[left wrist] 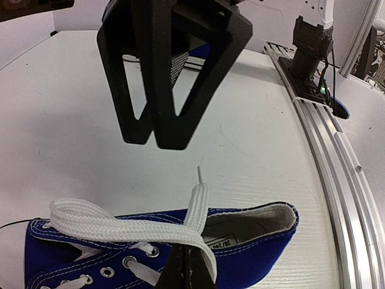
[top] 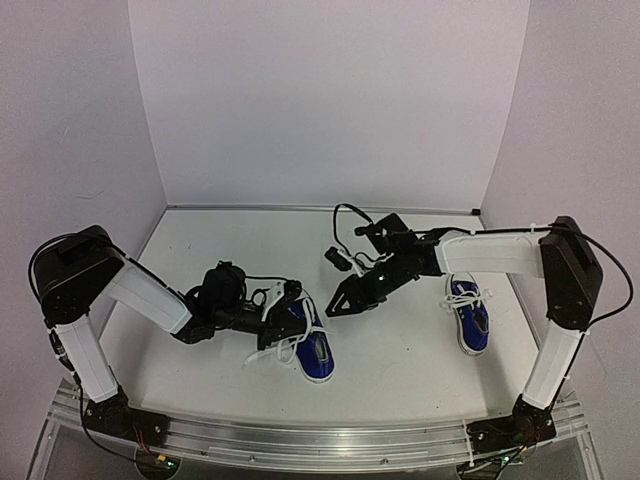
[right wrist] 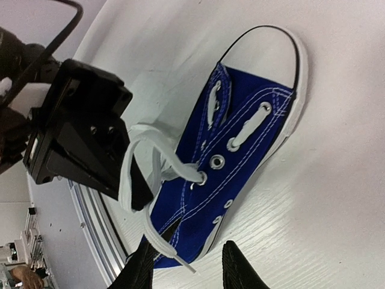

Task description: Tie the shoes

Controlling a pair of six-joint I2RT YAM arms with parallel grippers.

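Blue canvas sneaker [top: 314,352], with white rubber sole, toe cap and metal eyelets, lies front-centre on the table [top: 400,370]; its mate [top: 468,318] lies to the right. Left gripper [left wrist: 187,256] pinches the flat woven white lace [left wrist: 114,223]. Right gripper [right wrist: 192,253] is spread, empty, beside the sneaker.

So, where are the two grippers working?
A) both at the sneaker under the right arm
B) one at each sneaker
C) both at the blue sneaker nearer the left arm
C: the left gripper, pinching a white lace, and the right gripper meet at the left sneaker; the right sneaker lies alone.
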